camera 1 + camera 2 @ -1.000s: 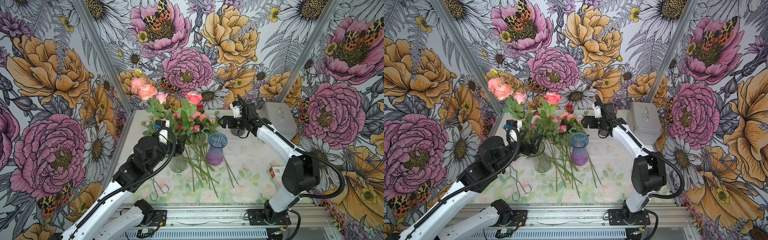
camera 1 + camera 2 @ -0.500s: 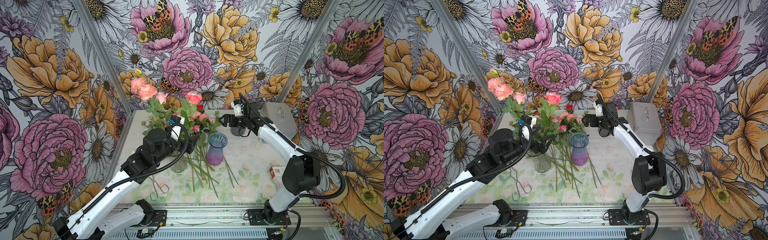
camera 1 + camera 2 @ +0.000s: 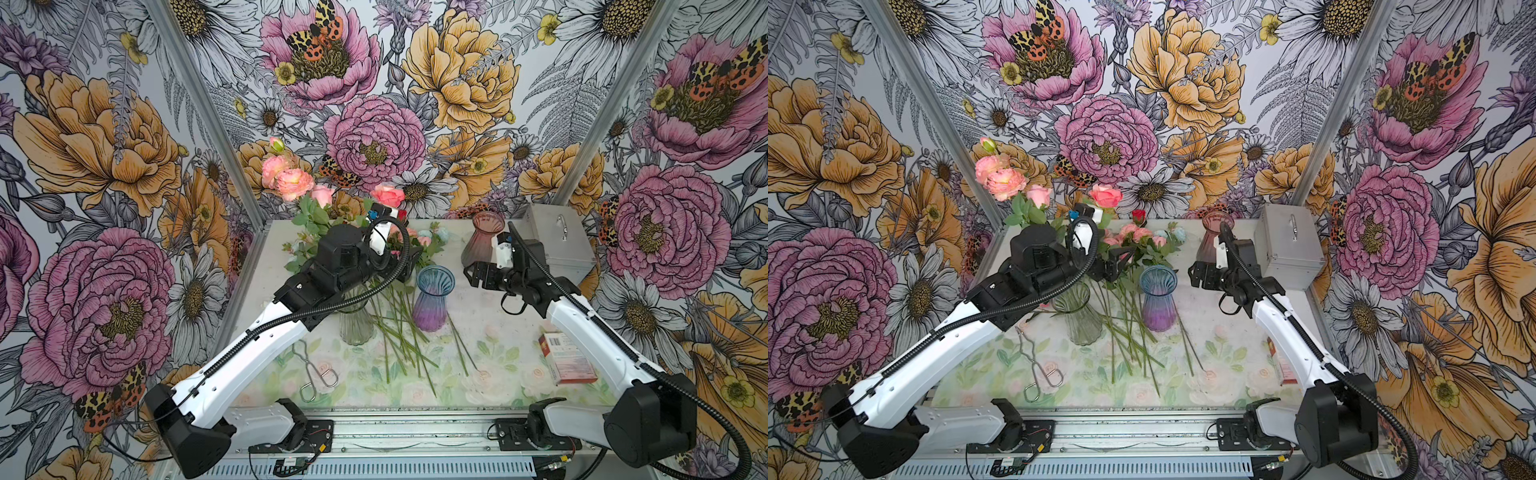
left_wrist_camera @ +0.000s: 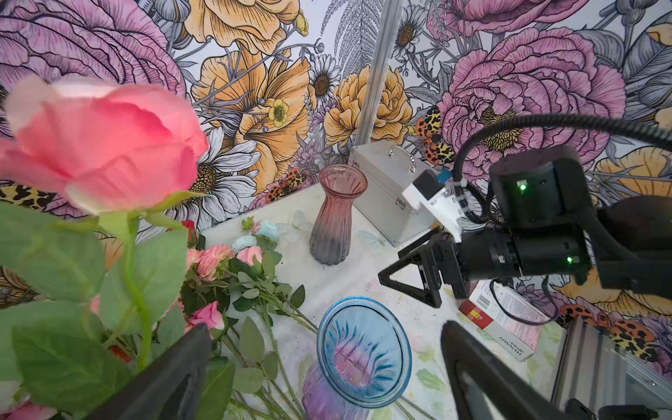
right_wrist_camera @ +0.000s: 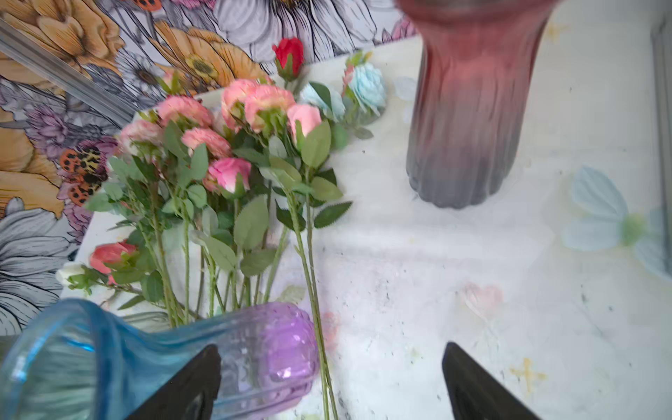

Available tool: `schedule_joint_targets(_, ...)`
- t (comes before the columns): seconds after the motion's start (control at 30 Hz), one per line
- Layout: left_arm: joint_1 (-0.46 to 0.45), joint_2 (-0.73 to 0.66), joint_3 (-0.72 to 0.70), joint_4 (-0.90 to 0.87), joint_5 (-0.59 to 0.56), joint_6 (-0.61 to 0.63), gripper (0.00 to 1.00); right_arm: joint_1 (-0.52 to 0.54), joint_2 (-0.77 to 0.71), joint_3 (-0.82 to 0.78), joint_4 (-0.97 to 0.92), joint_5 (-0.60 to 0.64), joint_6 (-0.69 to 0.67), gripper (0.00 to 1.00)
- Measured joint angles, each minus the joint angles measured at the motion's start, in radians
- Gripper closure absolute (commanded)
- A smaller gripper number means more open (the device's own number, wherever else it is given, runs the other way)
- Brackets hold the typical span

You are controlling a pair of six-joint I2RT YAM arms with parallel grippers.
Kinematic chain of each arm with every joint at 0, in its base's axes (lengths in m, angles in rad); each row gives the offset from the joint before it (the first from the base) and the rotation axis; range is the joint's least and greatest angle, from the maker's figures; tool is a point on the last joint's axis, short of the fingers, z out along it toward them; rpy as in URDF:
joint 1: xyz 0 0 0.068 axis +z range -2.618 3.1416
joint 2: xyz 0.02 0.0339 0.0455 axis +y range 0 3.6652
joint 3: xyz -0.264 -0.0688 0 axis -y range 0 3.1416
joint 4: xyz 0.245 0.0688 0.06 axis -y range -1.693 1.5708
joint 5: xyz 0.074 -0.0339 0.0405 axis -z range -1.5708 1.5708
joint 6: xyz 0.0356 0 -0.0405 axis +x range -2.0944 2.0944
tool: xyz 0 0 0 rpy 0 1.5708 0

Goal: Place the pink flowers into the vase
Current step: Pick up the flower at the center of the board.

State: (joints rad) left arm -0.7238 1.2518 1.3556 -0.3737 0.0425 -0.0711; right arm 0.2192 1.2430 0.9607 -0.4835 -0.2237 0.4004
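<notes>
The tabletop [image 3: 498, 345] is carrying loose pink flowers [image 3: 1136, 232], a clear vase [image 3: 355, 328] at nine o'clock, tongs [image 3: 311, 368] at eight, a carton [image 3: 567, 359] at four, a metal case [image 3: 569, 253] at two.

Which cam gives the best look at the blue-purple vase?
The top views: both show the blue-purple vase whole, upright and unblocked. The left wrist looks down into its mouth, with the base cut off. The right wrist has it close, blurred and cropped by the frame edge.

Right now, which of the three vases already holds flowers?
The clear vase: pink flowers rise from it. The blue vase and the red vase have no stems in them.
</notes>
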Motion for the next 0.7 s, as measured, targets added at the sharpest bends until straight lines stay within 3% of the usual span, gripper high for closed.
schedule_joint_targets(0.4, -0.001, 0.067, 0.015, 0.009, 0.027, -0.001, 0.02, 0.136, -0.114, -0.358, -0.004, 0.03, 0.09, 0.07)
schedule_joint_targets(0.7, -0.001, 0.067, 0.015, 0.011, 0.033, -0.004, 0.01, 0.229, -0.106, -0.422, 0.023, 0.097, 0.136, 0.01)
